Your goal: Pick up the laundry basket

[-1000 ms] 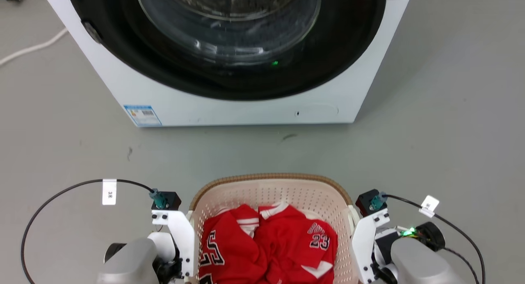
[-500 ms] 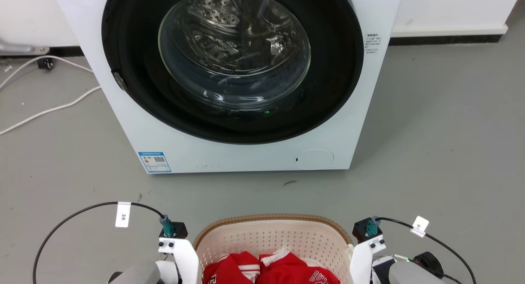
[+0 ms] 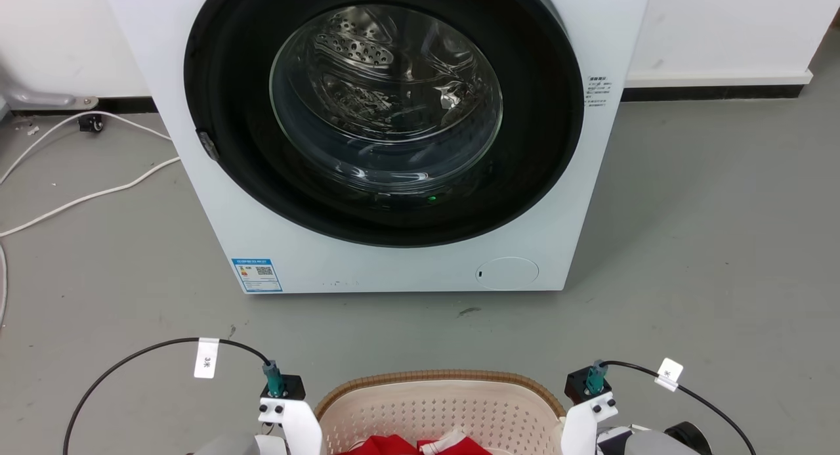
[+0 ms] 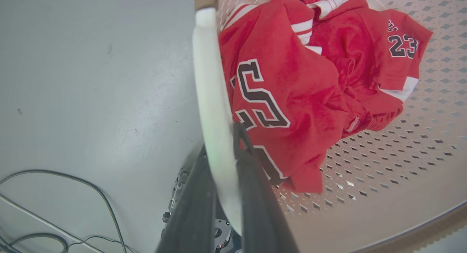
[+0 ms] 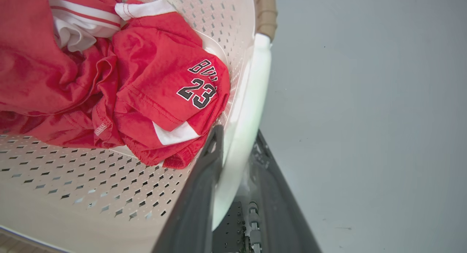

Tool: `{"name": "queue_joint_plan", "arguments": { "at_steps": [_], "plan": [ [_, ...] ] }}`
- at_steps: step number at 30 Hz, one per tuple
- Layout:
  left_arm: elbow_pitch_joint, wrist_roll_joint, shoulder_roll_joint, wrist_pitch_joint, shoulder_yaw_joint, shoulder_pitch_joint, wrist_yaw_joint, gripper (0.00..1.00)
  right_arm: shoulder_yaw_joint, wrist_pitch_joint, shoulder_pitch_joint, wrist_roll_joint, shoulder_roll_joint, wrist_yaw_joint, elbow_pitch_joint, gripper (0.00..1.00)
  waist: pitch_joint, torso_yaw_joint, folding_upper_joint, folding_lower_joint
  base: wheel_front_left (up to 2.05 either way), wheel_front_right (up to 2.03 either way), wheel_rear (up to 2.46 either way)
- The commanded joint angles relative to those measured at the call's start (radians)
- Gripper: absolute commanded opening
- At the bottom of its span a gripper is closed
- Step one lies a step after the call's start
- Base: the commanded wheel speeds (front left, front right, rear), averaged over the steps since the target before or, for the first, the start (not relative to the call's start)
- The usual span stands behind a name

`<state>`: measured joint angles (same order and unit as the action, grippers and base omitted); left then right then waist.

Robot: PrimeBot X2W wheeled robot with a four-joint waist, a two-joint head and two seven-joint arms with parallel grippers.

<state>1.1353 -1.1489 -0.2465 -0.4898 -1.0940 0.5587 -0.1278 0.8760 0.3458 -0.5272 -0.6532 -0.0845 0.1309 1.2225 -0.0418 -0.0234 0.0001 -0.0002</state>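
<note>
The laundry basket [image 3: 440,377] is sitting in front of the washing machine [image 3: 394,271], well apart from its door, with a red number 23 jersey [image 4: 292,99] crumpled inside. The left hand [image 4: 222,147] is clamping the basket's white side handle on its side, one dark finger inside the wall and one outside. The right hand [image 5: 239,136] is gripping the opposite handle the same way. The lift seems to be under way, though whether the base is clear of the floor [image 3: 689,245] cannot be told. To do it well, both arms should be rising together at one pace, keeping the rim level so the jersey is not sliding to one side. The clamps should be staying square on the thin handles, which could be slipping or flexing under a twist. Against the earlier head views the whole picture is shifting. The machine is sitting lower and showing its full door, and the basket is dropping to the bottom edge, so the camera is moving. The hands are holding the same places beside the basket.
</note>
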Motion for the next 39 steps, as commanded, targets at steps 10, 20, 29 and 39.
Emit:
{"name": "queue_joint_plan", "arguments": {
  "at_steps": [10, 20, 29, 39],
  "plan": [
    [0.003, -0.022, -0.008, 0.004, -0.026, -0.006, -0.004, 0.00, 0.060, 0.003, 0.010, -0.054, -0.016, 0.000, 0.003, 0.00, -0.001, 0.001, -0.0001, 0.0002, 0.00, 0.00, 0.00],
    [0.006, -0.043, -0.009, 0.011, -0.047, 0.000, -0.004, 0.00, 0.106, -0.003, -0.003, -0.101, -0.017, 0.000, 0.009, 0.00, -0.001, -0.001, -0.0001, 0.0002, 0.00, 0.00, 0.00],
    [0.007, -0.059, -0.011, 0.014, -0.065, 0.004, -0.004, 0.00, 0.144, -0.010, -0.012, -0.140, -0.017, 0.000, 0.014, 0.00, -0.002, -0.003, -0.0001, 0.0002, 0.00, 0.00, 0.00],
    [0.012, -0.075, -0.009, 0.018, -0.084, 0.012, -0.004, 0.00, 0.182, -0.015, -0.017, -0.175, -0.018, 0.000, 0.021, 0.00, -0.001, -0.004, -0.0001, 0.0002, 0.00, 0.00, 0.00]
  ]
}}
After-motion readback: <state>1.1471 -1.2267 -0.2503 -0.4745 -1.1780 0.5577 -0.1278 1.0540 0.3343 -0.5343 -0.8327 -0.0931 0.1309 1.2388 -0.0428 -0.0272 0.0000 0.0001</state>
